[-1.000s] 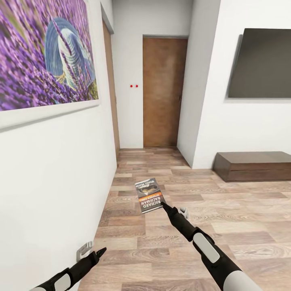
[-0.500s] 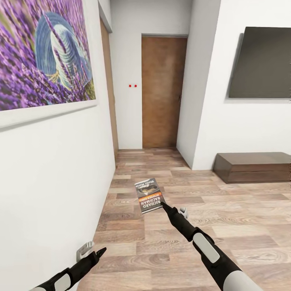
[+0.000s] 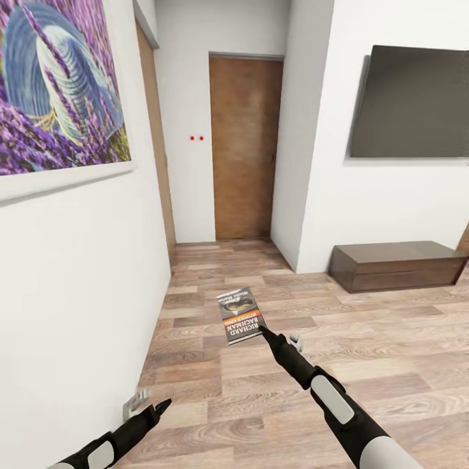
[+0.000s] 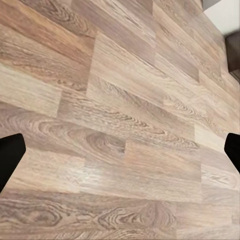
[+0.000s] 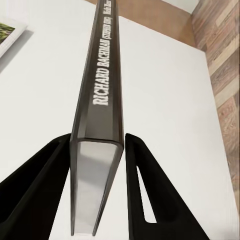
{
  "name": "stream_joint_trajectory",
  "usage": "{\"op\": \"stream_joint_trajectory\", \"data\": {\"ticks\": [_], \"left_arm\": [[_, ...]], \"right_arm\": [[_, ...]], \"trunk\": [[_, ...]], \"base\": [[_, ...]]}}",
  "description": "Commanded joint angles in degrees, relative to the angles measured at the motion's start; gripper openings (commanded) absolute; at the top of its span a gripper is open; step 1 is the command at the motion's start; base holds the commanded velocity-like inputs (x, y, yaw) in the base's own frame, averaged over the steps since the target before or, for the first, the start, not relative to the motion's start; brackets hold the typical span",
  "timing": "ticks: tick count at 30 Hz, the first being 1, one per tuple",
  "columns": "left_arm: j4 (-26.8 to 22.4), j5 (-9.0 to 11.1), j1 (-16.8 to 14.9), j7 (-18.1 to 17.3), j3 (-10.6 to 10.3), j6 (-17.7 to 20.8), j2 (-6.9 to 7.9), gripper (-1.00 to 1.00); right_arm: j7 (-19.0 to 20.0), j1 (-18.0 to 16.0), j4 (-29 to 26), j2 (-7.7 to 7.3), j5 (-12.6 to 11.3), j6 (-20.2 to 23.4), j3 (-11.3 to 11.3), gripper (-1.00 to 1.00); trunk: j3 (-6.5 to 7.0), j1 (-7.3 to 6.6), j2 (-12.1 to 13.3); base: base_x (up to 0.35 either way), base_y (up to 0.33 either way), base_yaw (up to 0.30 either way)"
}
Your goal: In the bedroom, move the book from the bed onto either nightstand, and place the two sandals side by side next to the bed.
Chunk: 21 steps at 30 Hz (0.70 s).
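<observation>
There is one book [image 3: 240, 316], near the middle of the head view, held between two black fingers [image 5: 37, 195], and two arms: the right gripper [image 3: 262, 329] at 5 o'clock and the left gripper [image 3: 158, 408] at 7 o'clock. On the walls hang one purple picture [image 3: 55, 91] at 10 o'clock and one dark screen [image 3: 410, 101] at 2 o'clock. Also counted: one door [image 3: 244, 146] at 12 o'clock with two red dots [image 3: 196, 138] beside it, and one low cabinet [image 3: 394, 264] at 3 o'clock.
</observation>
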Motion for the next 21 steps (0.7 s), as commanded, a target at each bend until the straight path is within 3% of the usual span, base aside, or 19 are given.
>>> {"op": "stream_joint_trajectory", "data": {"ticks": [1, 21], "left_arm": [[0.1, -0.3, 0.0, -0.2, 0.5, -0.1, 0.01, 1.0], [0.1, -0.3, 0.0, 0.1, 0.4, -0.1, -0.07, 1.0]], "right_arm": [[0.1, 0.0, 0.0, -0.05, -0.7, 0.3, 0.2, -1.0], [0.1, -0.1, 0.0, -0.05, -0.7, 0.3, 0.2, -1.0]], "trunk": [[-0.06, 0.01, 0.0], [-0.06, 0.01, 0.0]], "base": [[0.126, 0.0, -0.169], [0.126, 0.0, -0.151]]}}
